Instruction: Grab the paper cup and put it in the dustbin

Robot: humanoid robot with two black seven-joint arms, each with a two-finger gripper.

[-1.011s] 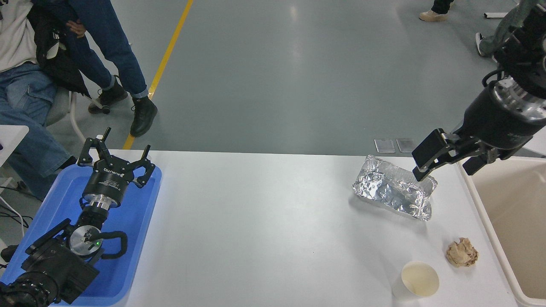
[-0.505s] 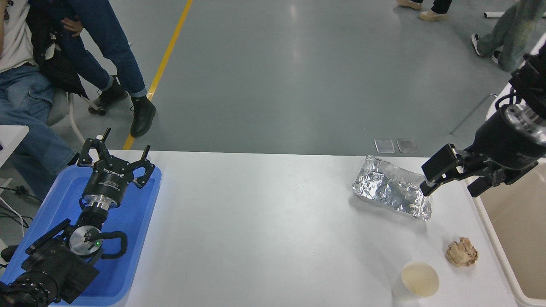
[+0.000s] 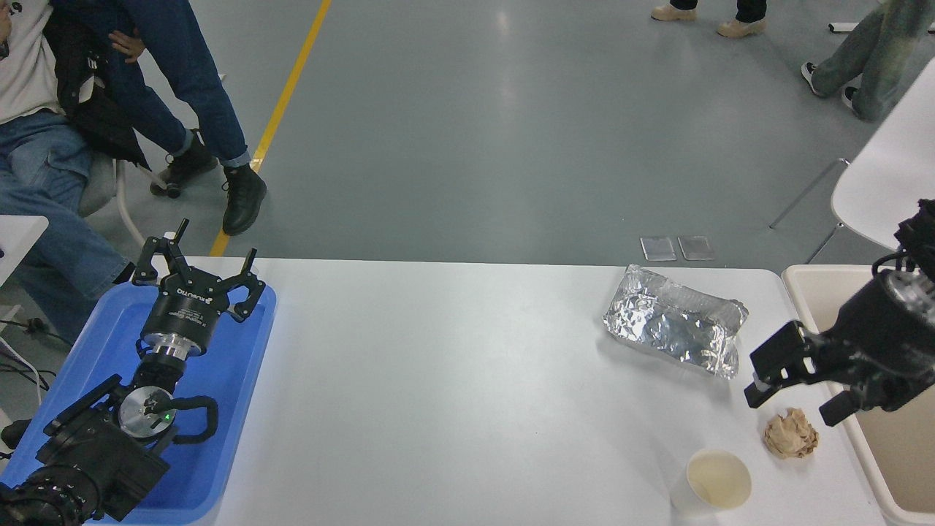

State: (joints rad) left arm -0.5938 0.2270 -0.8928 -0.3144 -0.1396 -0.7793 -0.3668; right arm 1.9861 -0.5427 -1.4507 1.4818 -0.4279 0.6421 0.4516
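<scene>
The paper cup (image 3: 713, 482) is small and white with a cream inside and stands upright near the table's front edge at the right. The beige dustbin (image 3: 807, 286) stands at the table's right edge, partly hidden by my right arm. My right gripper (image 3: 796, 402) is open and empty, above the table just behind the crumpled brown paper ball (image 3: 791, 434) and up and right of the cup. My left gripper (image 3: 197, 281) is open, parked over the blue tray (image 3: 226, 380) at the lower left.
A crinkled silver foil tray (image 3: 676, 320) lies behind the cup near the table's far edge. People sit and stand at the far left. More legs show at the top right. A white chair stands beyond the dustbin.
My right arm has moved down and toward me, from above the foil tray's right end to just behind the brown paper ball. Its fingers stay open. The cup has not moved.
</scene>
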